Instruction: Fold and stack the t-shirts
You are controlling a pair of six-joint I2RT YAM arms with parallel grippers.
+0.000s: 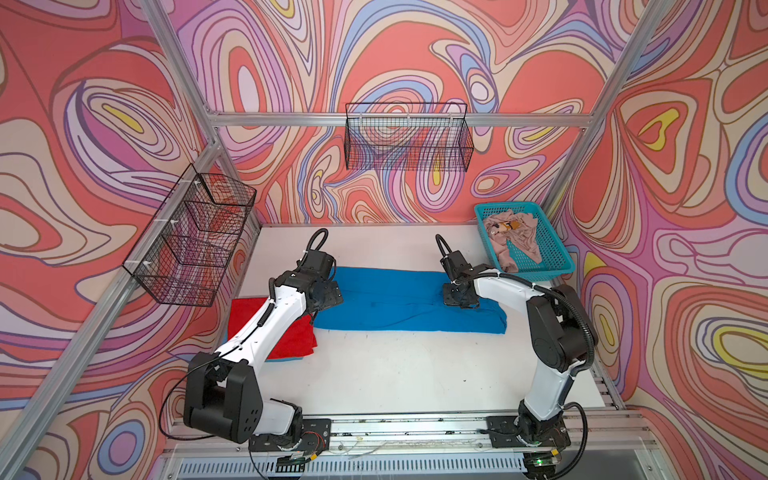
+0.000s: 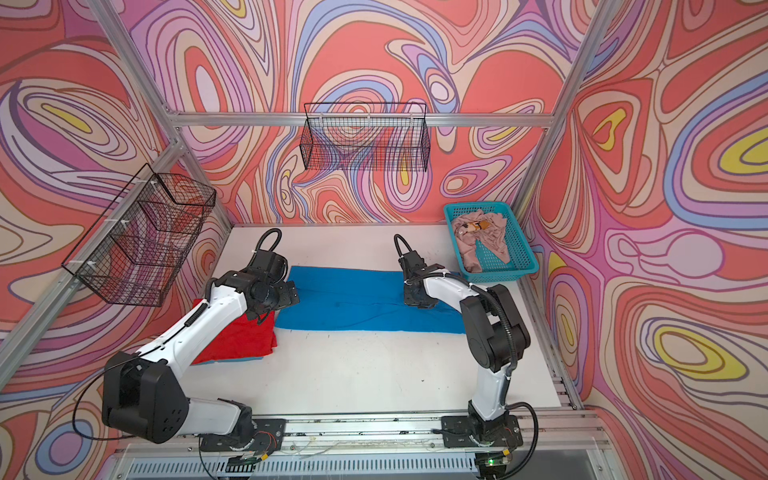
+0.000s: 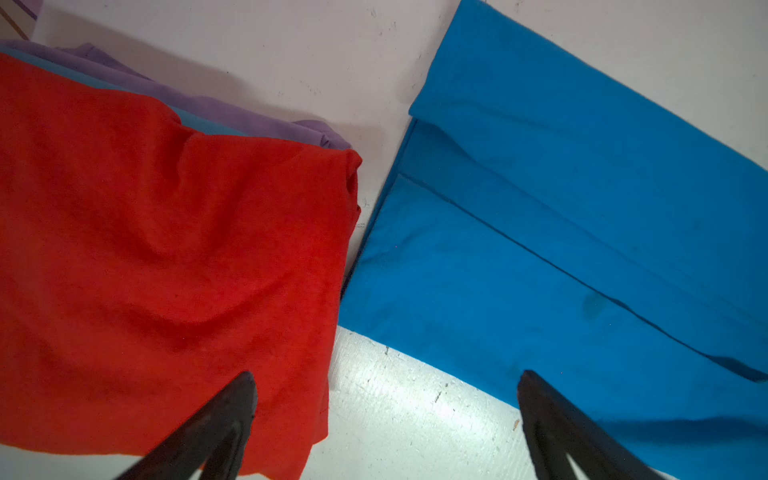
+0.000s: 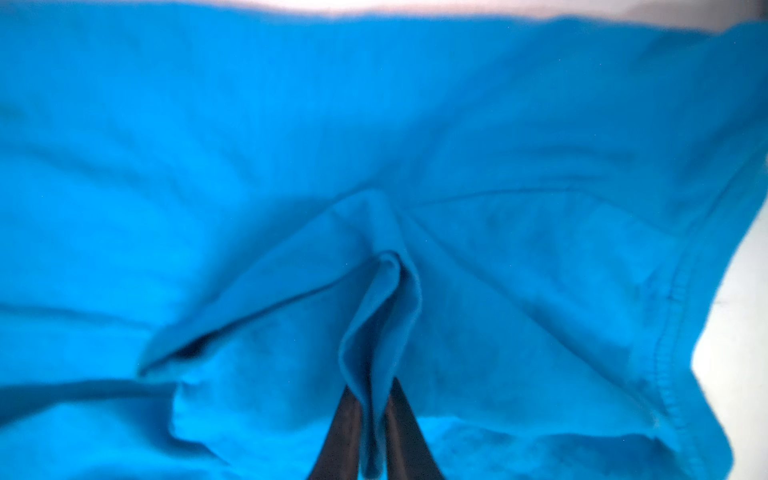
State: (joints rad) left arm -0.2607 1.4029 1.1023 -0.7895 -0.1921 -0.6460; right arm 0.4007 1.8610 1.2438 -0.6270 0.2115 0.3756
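The blue t-shirt [image 1: 399, 303] [image 2: 357, 303] lies folded into a long band across the middle of the white table in both top views. My right gripper [image 4: 373, 386] [image 1: 459, 301] is shut on a raised pinch of its cloth [image 4: 291, 124] near the right end. The red t-shirt [image 1: 286, 336] [image 3: 166, 249] lies folded at the left, partly under my left arm. My left gripper [image 3: 386, 374] [image 1: 328, 297] hovers open over the gap between red and blue [image 3: 561, 208], holding nothing. The beige-pink printed t-shirt [image 1: 515, 241] lies crumpled in the basket.
The turquoise mesh basket [image 1: 536, 273] stands at the table's back right corner. Black wire baskets hang on the back wall [image 1: 409, 141] and on the left wall [image 1: 191, 237]. Purple cloth [image 3: 232, 116] and a teal layer show under the red t-shirt.
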